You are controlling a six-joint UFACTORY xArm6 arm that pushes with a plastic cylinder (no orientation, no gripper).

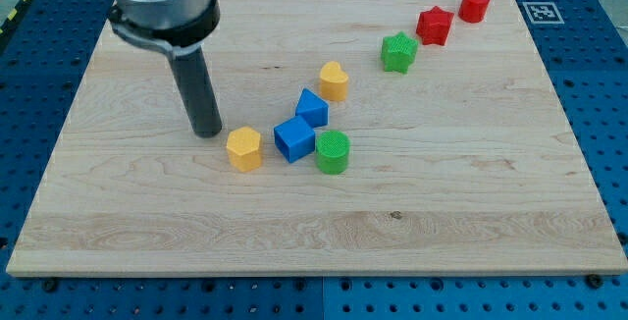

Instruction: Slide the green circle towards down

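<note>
While the wooden board [471, 212] fills nearly the whole view, resting on a blue perforated table [601, 75], my rod comes down from the view's top left and my tip [207, 133] stands on the wood just to the left of the yellow hexagon block [244, 148], close beside it but with a thin strip of bare board between them. This arm carries no claw at all, only the straight dark rod, so nothing is open, closed or gripped. Moving rightward, a blue cube [293, 139] sits just right of the yellow hexagon block, and a second blue block [312, 108] lies above it, the two blue pieces touching or all but touching at a corner. The green circle [333, 152], a ribbed upright cylinder, stands pressed against the right side of the blue cube, near the middle of the board and slightly below centre, well apart from my tip. Above that cluster sits a yellow heart-like block [334, 80], apart from the rest. Farther right and higher, a green star-shaped block [398, 52] is followed by a red star-shaped block [434, 26] and then a red cylinder [475, 4] near the board's top right corner. Beyond that corner, a black-and-white square marker [541, 12] is fixed to the table; it carries a pattern, no readable words. No containers show anywhere.
</note>
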